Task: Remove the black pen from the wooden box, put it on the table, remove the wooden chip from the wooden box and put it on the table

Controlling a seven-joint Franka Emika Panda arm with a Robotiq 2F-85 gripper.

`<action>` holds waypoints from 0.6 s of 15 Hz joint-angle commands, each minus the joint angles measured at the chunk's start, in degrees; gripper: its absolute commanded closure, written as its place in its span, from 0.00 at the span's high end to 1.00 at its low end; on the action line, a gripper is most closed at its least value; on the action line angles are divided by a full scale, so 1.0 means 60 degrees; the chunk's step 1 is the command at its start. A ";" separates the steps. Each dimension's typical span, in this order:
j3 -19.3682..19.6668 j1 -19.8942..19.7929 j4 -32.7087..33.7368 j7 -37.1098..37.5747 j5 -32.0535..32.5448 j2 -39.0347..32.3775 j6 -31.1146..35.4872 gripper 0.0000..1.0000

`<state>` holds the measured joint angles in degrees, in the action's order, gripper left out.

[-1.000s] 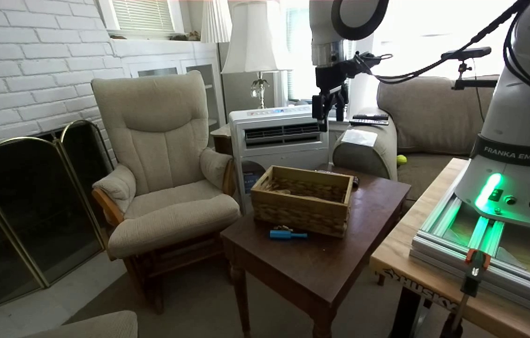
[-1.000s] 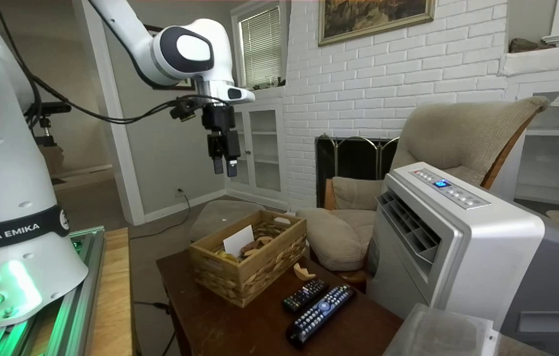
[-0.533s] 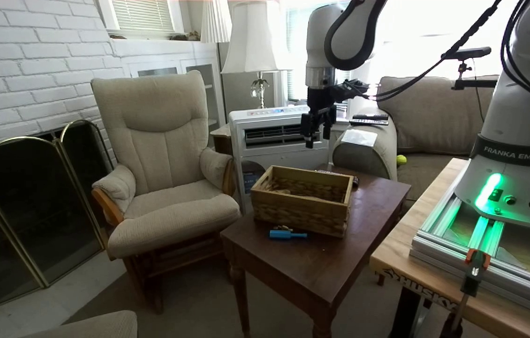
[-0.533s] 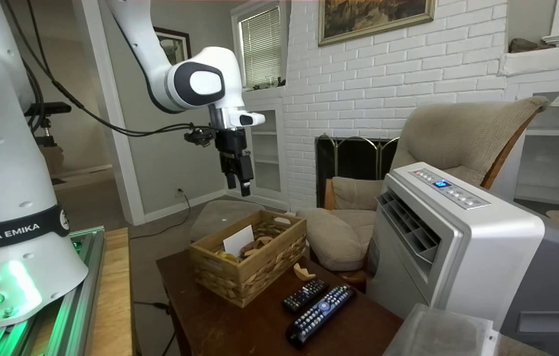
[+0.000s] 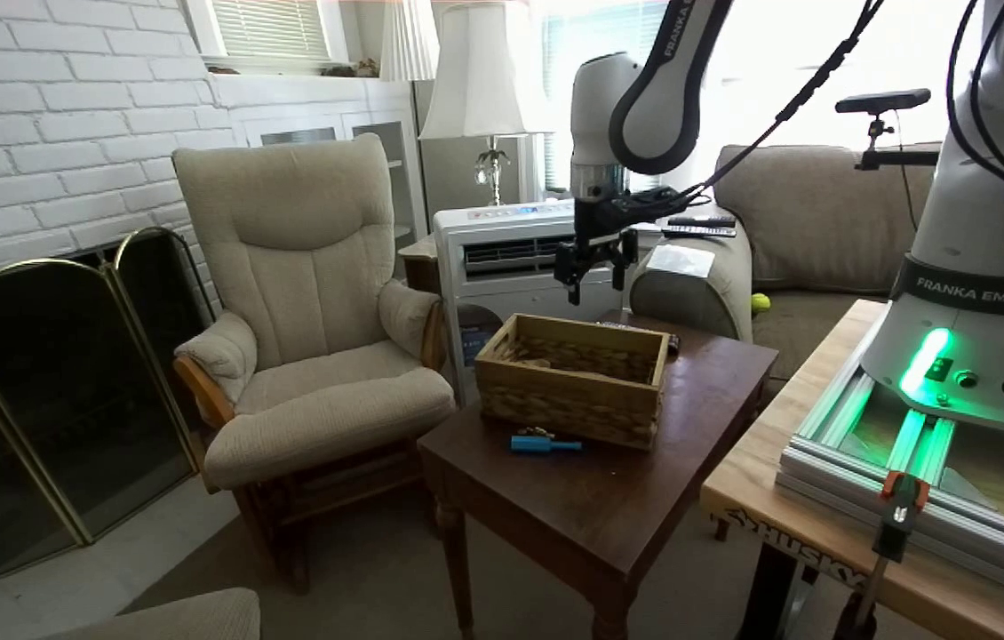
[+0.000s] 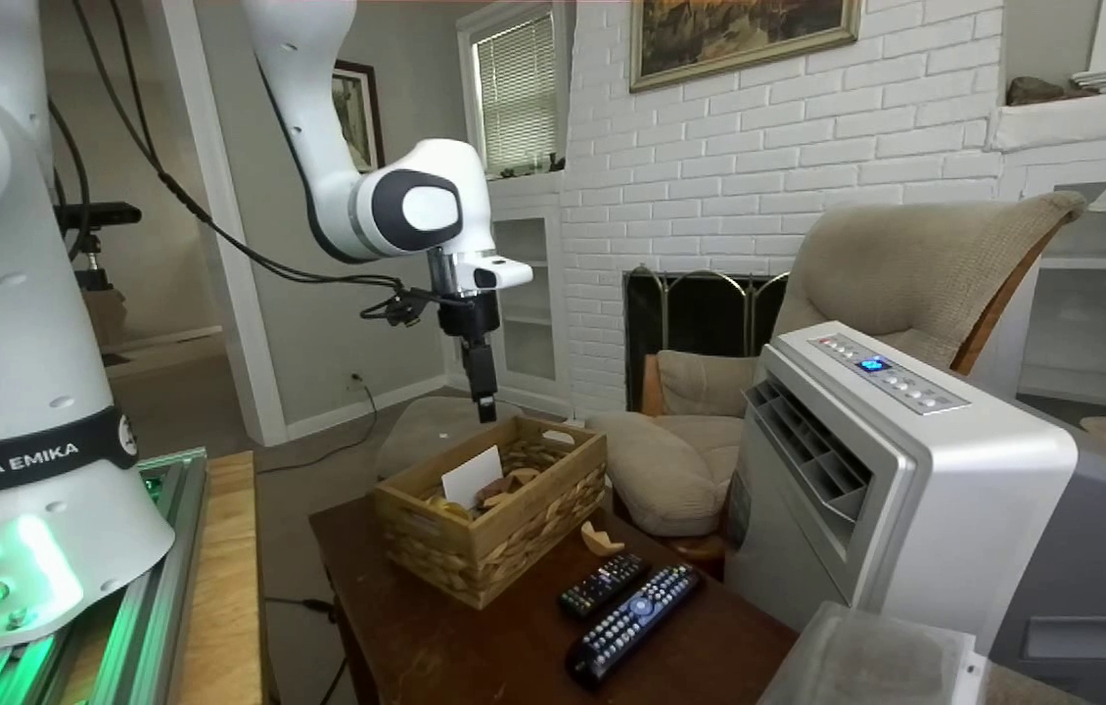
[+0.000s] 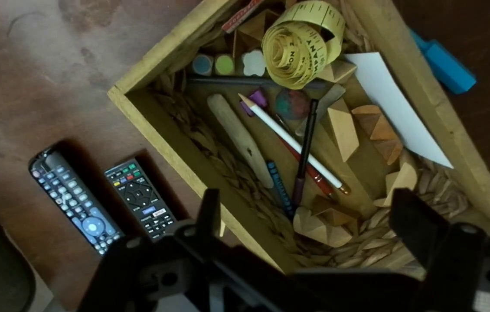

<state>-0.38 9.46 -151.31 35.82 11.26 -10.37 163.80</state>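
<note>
In an exterior view, the gripper (image 5: 595, 286) hangs above the wooden box (image 5: 569, 409), its jaws spread wide. The box sits on the table (image 5: 609, 507), with a blue thing (image 5: 537, 444) just to its near side. In an exterior view, a big remote (image 6: 633, 625) and a little remote (image 6: 602, 585) lie right of the box. In the wrist view, the black pen (image 7: 308, 134) is inside the box, crossing a white pencil (image 7: 286, 136), with wooden bits (image 7: 343, 130) to its right
</note>
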 commanded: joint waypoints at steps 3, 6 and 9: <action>0.1001 0.1302 0.0778 0.1666 0.0763 -0.0818 -0.0979 1.00; 0.0823 0.1131 0.0606 0.1252 0.0387 -0.0757 -0.0729 1.00; 0.0817 0.1205 0.0981 0.1657 0.0100 -0.1050 -0.0858 1.00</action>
<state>4.75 16.58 -147.53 43.64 13.19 -14.94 159.61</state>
